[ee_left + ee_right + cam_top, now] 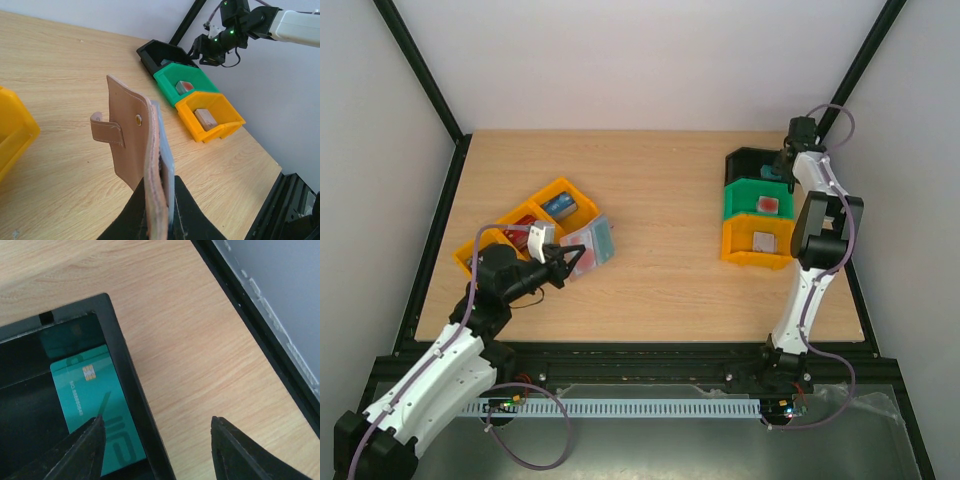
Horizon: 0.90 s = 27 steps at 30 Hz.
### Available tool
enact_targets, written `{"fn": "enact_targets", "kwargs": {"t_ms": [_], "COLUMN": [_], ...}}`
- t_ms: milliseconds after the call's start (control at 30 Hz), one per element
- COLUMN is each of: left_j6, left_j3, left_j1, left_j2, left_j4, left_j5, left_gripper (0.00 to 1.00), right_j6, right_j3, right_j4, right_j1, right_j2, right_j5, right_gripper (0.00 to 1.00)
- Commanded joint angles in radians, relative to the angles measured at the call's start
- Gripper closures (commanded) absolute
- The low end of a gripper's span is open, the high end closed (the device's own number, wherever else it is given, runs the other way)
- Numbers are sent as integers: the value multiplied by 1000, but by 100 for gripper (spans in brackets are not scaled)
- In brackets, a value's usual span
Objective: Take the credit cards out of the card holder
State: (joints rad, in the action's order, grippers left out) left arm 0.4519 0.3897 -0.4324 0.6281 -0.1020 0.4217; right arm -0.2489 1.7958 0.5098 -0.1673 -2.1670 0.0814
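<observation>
Leaning low over the desk [660, 190] beside a cluster of yellow-orange bins [565, 195], the left arm [450, 350] points forward; the left jaws pinch the one card holder [132, 145] upright by its lower edge; the right arm [810, 250] stretches to the far right; the right jaws hang apart and empty above the black bin [117, 350]; one teal credit card lies there, a small reddish block in the green bin [167, 80], a small grey block in the orange bin [220, 127].
</observation>
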Motion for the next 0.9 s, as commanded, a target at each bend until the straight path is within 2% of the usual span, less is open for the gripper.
{"fn": "enact_targets", "kwargs": {"t_ms": [0,167,467,667,867], "left_j6": [-16,-25,-15,-1,6], "left_j3": [-10,-3,-10,-7,-10], "left_j1": [4,20,46,67,81], "left_j2": [9,21,25,10,-10], "left_j4": [-89,-111,-114,-92,-72], "left_j5": [13,9,10,9,9], "left_gripper": [98,98,98,98,98], "right_j6": [148,202,249,344,485], "right_j3": [102,167,166,96,-3], "right_j4": [96,164,177,170,141], "right_j1": [0,0,3,45,153], "right_j2": [-67,-121,-117,-80,-15], "right_j5": [16,-1,-84,-149,-246], "right_gripper": [47,61,76,87,92]}}
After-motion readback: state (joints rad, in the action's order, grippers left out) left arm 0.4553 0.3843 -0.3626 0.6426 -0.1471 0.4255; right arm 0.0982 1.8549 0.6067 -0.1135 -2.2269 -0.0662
